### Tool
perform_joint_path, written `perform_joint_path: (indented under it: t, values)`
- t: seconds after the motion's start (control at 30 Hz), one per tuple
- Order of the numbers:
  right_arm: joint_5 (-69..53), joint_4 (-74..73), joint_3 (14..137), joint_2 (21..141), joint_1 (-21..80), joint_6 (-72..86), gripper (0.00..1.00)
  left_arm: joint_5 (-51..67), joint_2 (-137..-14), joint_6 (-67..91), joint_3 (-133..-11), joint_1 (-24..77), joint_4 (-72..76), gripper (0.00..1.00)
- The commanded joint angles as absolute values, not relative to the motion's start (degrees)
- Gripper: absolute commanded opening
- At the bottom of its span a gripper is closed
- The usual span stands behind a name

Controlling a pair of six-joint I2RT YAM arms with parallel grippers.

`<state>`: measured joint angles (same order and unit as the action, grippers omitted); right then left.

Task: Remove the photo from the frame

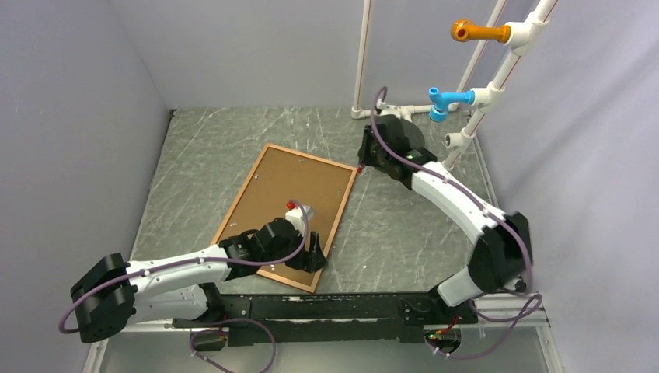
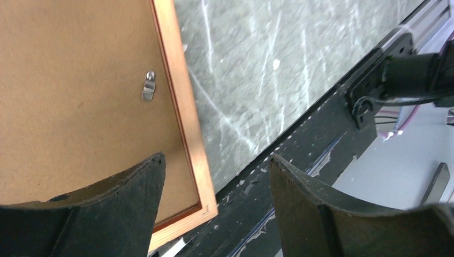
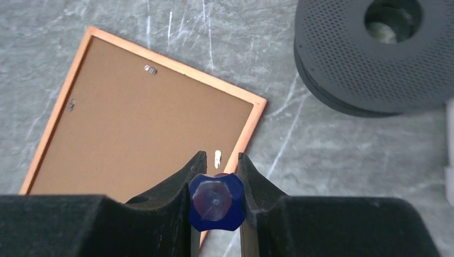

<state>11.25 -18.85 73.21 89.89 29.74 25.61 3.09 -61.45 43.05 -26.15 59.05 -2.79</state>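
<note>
A pale grey wall (image 1: 78, 116) closes the left side, and more plain walls close the back and right. The table (image 1: 404, 233) is grey, marbled and streaked with white scratches. A black rail (image 1: 350, 311) runs along its near edge.

The left gripper (image 1: 313, 252) hangs over the near right corner of the frame (image 1: 242, 191). Its jaws are spread wide and grip nothing. In the left wrist view, one finger (image 2: 128, 187) is above the backing panel (image 1: 287, 183) and the other is past the frame's corner, above the rail.

The frame lies flat on the table, back up and at a slant, with the brown panel filling it. Small metal clips (image 3: 150, 69) sit along its inner edge.

The right gripper (image 3: 220, 156) is at the frame's far right corner, pinching a blue-handled tool (image 3: 217, 201). At the far right stands a white pipe stand (image 1: 488, 95) with an orange fitting (image 1: 474, 31) and a blue fitting (image 1: 447, 101).

The photo cannot be seen, since the panel covers whatever is in the frame. The tool shows only end-on, so its kind and tip are unclear. A black perforated round housing (image 3: 342, 59) is cut off at the right wrist view's edge. The left arm hides part of the frame's near rail.
</note>
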Motion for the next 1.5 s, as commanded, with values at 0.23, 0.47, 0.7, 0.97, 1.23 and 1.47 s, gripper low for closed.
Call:
perform_joint_path:
  t: [0.23,0.47,0.7,0.97,1.23,1.47]
  values:
    - [13.65,-48.62,56.96,74.35,29.57,29.51,0.0,-4.45,-55.03,40.82,-33.46,57.78,-11.46,0.75]
    - [23.98,-54.47,56.51,80.19,29.53,33.02,0.0,-5.74,-51.87,39.94,-36.35,57.05,-16.36,0.75]
    - [27.51,-52.76,58.42,88.77,29.03,32.02,0.0,-3.28,-46.94,43.09,-32.08,57.05,-15.51,0.74]
    - [28.51,-47.28,57.06,95.73,27.41,31.4,0.1,3.25,-49.45,44.52,-28.83,57.13,-10.93,0.7]
    - [26.54,-44.42,56.22,98.61,26.76,30.33,0.3,7.09,-57.63,43.91,-30.67,58.27,-6.16,0.66]
    - [24.55,-42.41,54.93,98.56,26.62,29.64,0.44,7.38,-62.72,43.62,-33.22,59.91,-4.66,0.68]
